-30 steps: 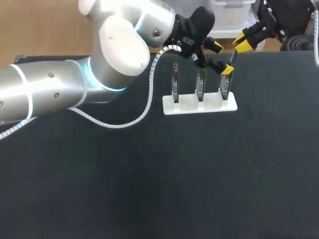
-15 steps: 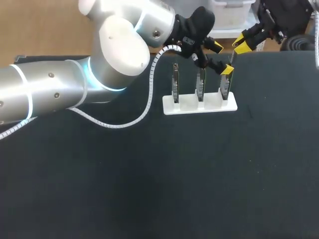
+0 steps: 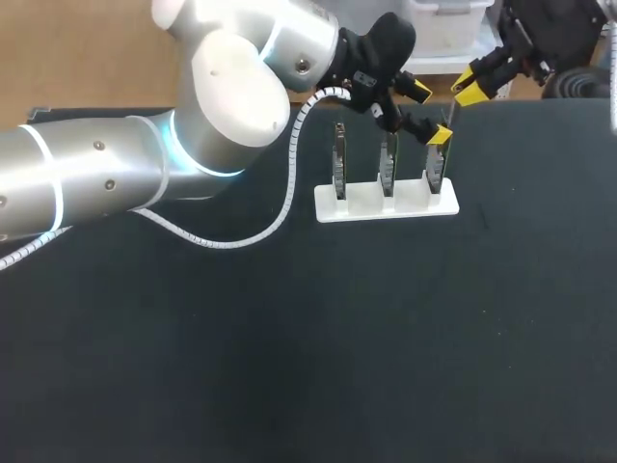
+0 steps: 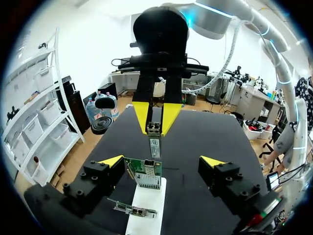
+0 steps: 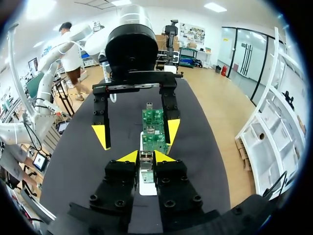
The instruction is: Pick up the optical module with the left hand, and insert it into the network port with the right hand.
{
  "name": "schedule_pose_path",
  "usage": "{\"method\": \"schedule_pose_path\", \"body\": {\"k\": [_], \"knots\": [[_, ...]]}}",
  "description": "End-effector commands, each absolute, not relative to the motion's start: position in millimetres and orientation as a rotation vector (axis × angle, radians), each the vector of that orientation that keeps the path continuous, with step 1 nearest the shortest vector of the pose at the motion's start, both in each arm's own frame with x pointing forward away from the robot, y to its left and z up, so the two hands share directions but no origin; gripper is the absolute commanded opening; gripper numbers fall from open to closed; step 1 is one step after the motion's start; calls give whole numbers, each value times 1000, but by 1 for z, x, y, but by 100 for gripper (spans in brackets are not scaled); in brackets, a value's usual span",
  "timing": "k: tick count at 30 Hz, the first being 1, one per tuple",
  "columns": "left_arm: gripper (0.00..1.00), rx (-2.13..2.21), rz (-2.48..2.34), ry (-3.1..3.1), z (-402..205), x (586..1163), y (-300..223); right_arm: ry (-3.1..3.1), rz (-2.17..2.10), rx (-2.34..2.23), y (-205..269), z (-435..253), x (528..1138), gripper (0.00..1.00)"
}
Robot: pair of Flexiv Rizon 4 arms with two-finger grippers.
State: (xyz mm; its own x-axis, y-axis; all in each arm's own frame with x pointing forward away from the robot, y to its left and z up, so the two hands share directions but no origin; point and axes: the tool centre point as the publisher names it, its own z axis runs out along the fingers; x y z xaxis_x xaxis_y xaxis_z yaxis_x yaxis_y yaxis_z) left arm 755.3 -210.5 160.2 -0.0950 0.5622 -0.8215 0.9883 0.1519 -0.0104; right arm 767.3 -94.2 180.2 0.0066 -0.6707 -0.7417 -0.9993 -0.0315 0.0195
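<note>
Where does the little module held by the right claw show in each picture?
Head view: optical module hangs from the right claw, near the white rack's right end.
Left wrist view: ahead, pinched in the other arm's claw.
Right wrist view: between its own claw's fingers.
Shared landmark: the white rack.

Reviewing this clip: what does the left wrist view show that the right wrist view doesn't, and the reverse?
Only the left wrist view: the right end effector head-on, its yellow tips shut on the small silver optical module, close to the nearest green circuit board. Only the right wrist view: the left end effector head-on, open, boards showing between its fingers. Both: the module, the boards, the white rack.
</note>
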Motion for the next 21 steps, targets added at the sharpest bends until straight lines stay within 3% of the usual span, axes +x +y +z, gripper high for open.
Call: {"method": "schedule_pose_path", "body": {"k": [1,21], "knots": [[100,1493,-792,1746,160,756,-210,1719,800,-1761,-94,180,770,0],[100,1493,-792,1746,160,756,-210,1724,815,-1777,-87,176,778,0]]}}
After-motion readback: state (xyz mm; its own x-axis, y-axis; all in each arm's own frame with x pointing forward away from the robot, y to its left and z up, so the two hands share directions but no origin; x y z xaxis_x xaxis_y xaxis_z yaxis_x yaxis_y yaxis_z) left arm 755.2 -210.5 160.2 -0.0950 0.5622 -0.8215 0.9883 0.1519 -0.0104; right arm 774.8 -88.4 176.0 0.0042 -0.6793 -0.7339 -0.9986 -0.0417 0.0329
